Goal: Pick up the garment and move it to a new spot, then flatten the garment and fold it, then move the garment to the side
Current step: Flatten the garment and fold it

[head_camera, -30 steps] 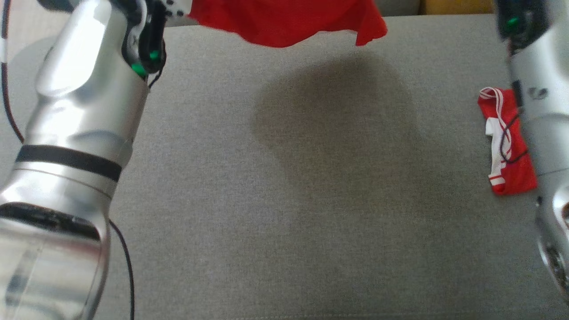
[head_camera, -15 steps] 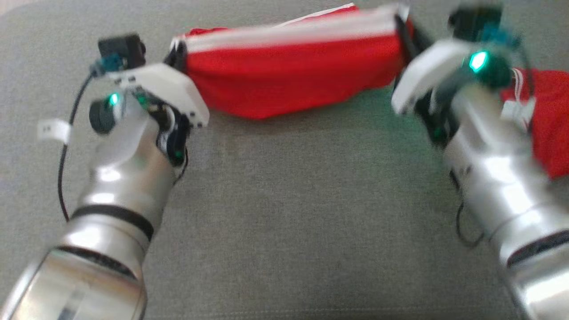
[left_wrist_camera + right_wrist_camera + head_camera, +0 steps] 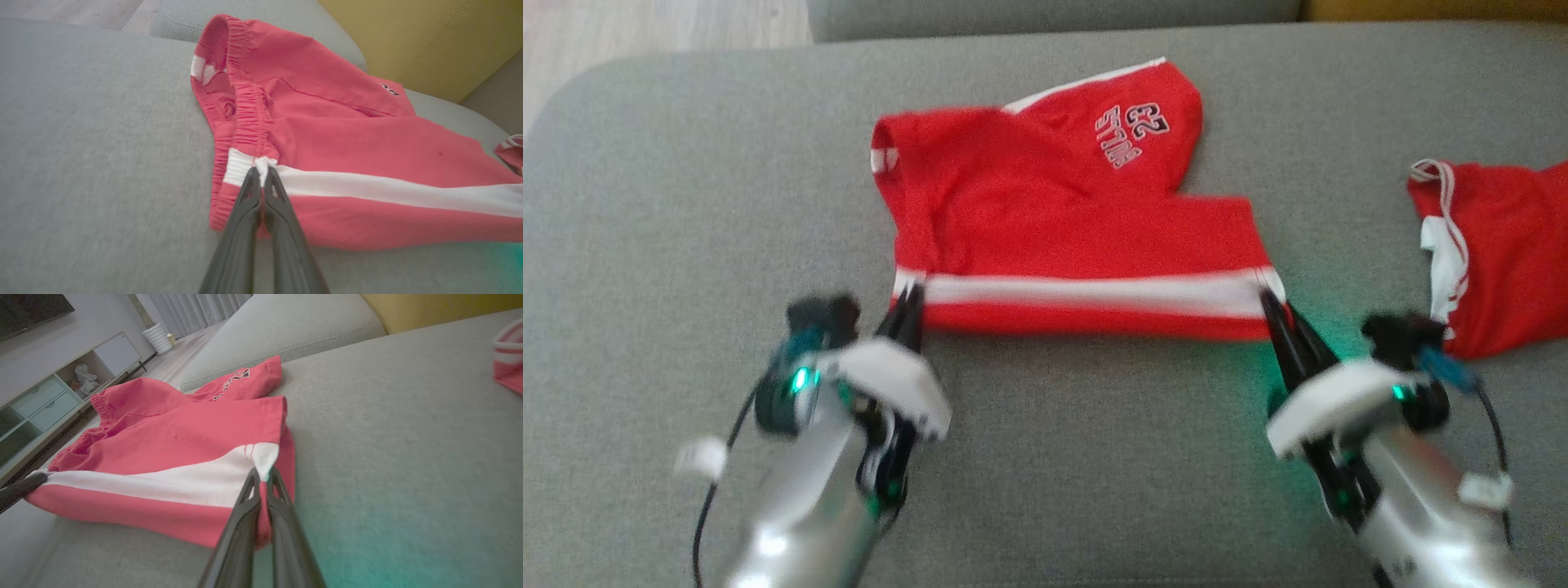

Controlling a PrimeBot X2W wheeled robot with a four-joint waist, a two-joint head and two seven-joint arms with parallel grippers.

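I am laying the shorts (image 3: 1054,220) down on the sofa (image 3: 686,204).
They were hanging in the air a second ago; now their far part is lying rumpled mid-cushion, not yet ready for folding. My left claw (image 3: 911,304) and right claw (image 3: 1271,304) are both pinching shut on their striped near edge. Another red garment (image 3: 1503,245) is crowding my right side.

garment (image 3: 1062,237): red shorts, white stripe, partly laid on grey cushion (image 3: 686,204), still rumpled
left gripper (image 3: 912,300): pinching garment's near left corner
right gripper (image 3: 1272,304): pinching garment's near right corner
second red cloth (image 3: 1494,253): right of garment, apart
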